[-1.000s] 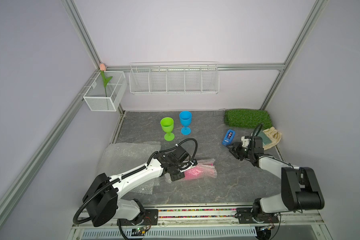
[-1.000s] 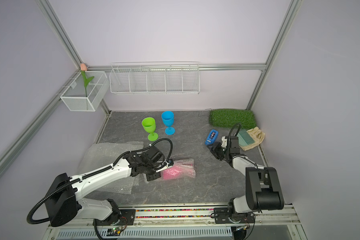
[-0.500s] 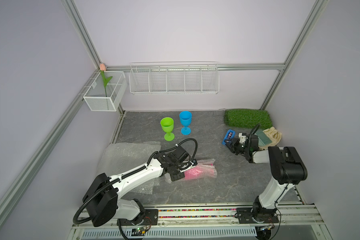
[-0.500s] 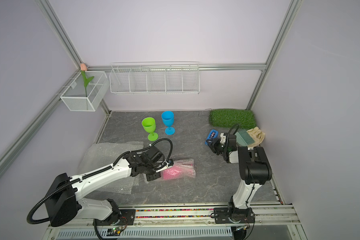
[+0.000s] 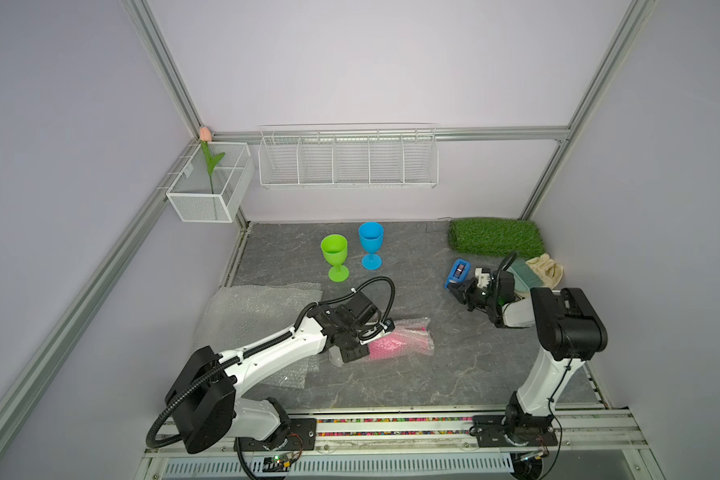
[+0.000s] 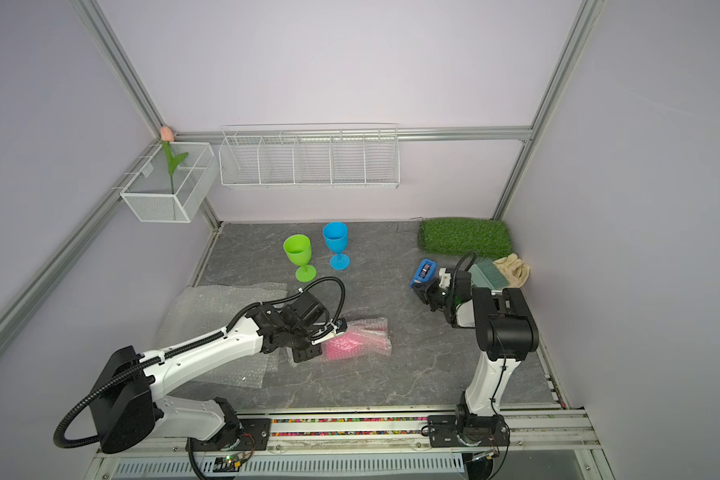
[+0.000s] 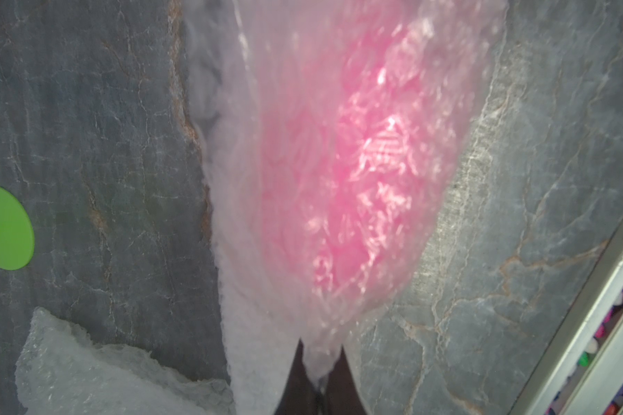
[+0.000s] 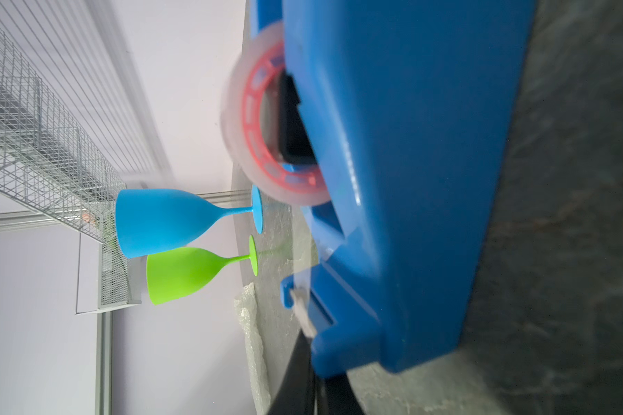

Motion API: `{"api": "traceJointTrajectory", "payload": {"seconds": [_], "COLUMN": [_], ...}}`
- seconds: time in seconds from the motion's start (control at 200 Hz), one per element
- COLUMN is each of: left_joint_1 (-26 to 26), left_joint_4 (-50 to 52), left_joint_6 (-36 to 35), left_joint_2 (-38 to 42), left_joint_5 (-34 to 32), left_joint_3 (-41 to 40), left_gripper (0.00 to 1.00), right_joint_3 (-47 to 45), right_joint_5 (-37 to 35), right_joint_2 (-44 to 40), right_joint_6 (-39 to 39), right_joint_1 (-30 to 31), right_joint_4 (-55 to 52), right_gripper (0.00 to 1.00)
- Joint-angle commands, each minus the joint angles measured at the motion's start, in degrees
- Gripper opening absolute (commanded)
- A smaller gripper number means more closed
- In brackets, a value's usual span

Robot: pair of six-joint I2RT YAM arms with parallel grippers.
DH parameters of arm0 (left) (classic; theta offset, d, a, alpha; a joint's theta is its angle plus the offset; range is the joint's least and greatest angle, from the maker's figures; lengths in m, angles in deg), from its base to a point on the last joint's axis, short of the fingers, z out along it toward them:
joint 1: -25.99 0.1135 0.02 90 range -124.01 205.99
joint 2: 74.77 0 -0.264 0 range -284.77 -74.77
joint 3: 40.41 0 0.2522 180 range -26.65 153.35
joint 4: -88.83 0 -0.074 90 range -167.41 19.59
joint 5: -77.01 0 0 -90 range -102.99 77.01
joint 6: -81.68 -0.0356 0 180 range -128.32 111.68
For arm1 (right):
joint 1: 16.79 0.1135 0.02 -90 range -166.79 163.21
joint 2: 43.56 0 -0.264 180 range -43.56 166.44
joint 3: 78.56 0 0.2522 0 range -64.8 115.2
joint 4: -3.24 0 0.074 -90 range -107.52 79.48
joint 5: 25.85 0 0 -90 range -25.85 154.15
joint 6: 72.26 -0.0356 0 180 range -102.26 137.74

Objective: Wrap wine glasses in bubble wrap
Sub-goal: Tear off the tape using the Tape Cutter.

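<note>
Left fingers [image 7: 292, 388] pinch crinkly bubble wrap [image 7: 238, 273] round pink goblet [image 7: 339, 161]; right fingers [image 8: 294, 377] closed.

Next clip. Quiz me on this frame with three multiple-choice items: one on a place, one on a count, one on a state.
1. Where is the blue tape dispenser?
A. in the wire rack
B. on the table, at the right gripper
C. inside the mesh basket

2. How many goblets stand bare and upright?
A. one
B. three
C. two

3. How is the pink goblet?
A. lying rolled in bubble wrap, the left gripper jaws shut on the wrap's end
B. standing on the grass mat
C. held aloft, unwrapped

Answers:
B: both top views show it on the table by that gripper.
C: only the green goblet and the blue goblet stand.
A: the left wrist view shows pink through wrap pinched between the jaws.
</note>
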Motion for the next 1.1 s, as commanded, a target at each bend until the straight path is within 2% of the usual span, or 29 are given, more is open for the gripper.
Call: {"api": "traceJointTrajectory", "payload": {"seconds": [0.0,0.11,0.38,0.65,1.095], "left_joint_1": [-0.4,-0.3,-0.4,-0.4,-0.5], "left_joint_4": [0.7,0.7,0.8,0.8,0.7], "left_joint_6": [-0.3,-0.3,-0.2,-0.3,-0.4], "left_joint_2": [0.2,0.2,0.5,0.6,1.8], "left_joint_5": [1.2,1.3,1.2,1.1,1.0], "left_joint_3": [-0.7,-0.8,-1.1,-1.0,-1.3], "left_gripper": [0.0,0.0,0.0,0.0,0.0], "right_joint_3": [-0.4,-0.6,-2.7,-1.0,-1.5], "right_joint_5": [-3.5,-4.0,-5.9,-8.3,-10.5], "right_joint_2": [0.8,1.2,2.2,1.1,2.5], "right_joint_6": [1.7,3.2,3.7,3.1,-0.1], "right_joint_1": [-0.7,-0.7,-0.7,0.0,1.0], "right_joint_4": [-2.8,-7.7,-10.7,-17.3,-19.1], "right_gripper": [0.07,0.07,0.07,0.07,0.07]}}
